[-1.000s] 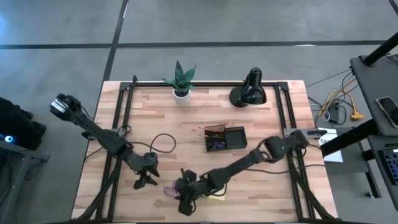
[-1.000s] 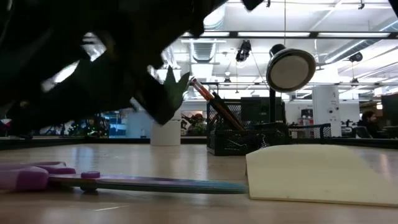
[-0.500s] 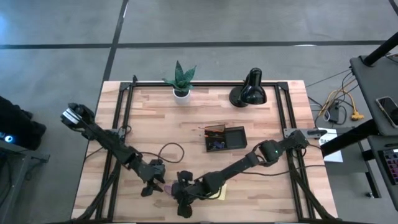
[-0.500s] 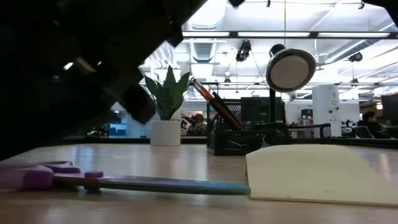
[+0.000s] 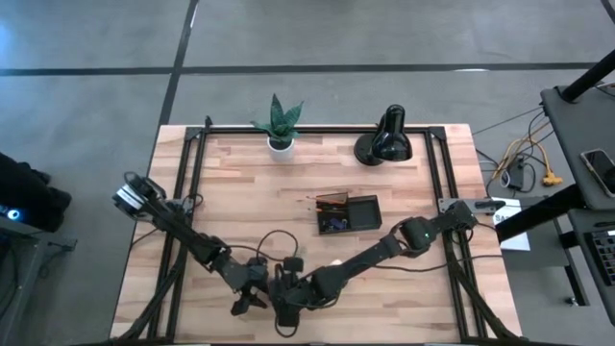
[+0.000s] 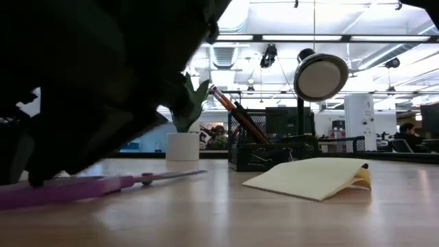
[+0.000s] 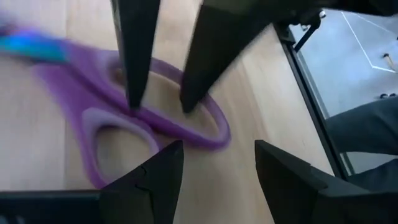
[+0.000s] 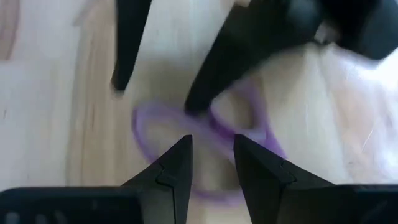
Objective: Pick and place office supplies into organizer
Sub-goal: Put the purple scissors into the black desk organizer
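The left arm has swung in from the left along the near edge, and the scissors (image 6: 82,186) have turned, blades now angling away toward the far side, while the sticky-note pad (image 6: 312,178) has shifted and lies askew with one corner curled. Both grippers now crowd the same spot at the near middle of the table (image 5: 240,202): the left gripper (image 5: 246,302) and the right gripper (image 5: 285,309) face each other over the purple handle loops. In the left wrist view the left gripper's fingers (image 7: 149,177) stand apart, released, just short of the scissors, with the other arm's fingertips pressed down at the loops. The right gripper's fingers (image 8: 171,168) sit either side of the handle, part-way closed; whether they actually grasp it I cannot tell. The organizer (image 5: 348,213) sits well apart, toward the far right of centre, pencils (image 6: 230,110) leaning out of it, with the plant (image 5: 279,122) and lamp (image 5: 386,137) along the far edge.
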Controlling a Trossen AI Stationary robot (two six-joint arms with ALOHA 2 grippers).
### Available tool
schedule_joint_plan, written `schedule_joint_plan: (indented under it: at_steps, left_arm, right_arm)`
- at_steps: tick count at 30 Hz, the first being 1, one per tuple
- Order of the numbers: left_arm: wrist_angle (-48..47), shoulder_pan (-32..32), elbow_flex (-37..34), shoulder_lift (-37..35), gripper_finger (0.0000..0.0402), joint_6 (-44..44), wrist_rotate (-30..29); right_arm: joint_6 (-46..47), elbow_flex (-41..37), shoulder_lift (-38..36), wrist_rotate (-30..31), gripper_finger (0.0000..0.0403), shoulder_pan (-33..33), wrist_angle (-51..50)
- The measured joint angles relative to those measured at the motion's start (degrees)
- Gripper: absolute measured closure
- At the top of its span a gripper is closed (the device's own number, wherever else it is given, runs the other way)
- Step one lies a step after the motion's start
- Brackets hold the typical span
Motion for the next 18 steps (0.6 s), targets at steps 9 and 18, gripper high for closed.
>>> schedule_joint_plan:
  at_steps: [9, 18]
  left_arm:
    - [-1.7, 1.1, 0.3, -0.5, 0.0220, 2.9, -0.4]
    - [-7.5, 1.4, -0.2, -3.5, 0.0220, 2.7, -2.0]
  right_arm:
    - [-11.5, 1.8, 0.0, 0.2, 0.0291, -0.1, 0.6]
    - [-29.6, 0.3, 0.0, -3.3, 0.0291, -0.5, 0.8]
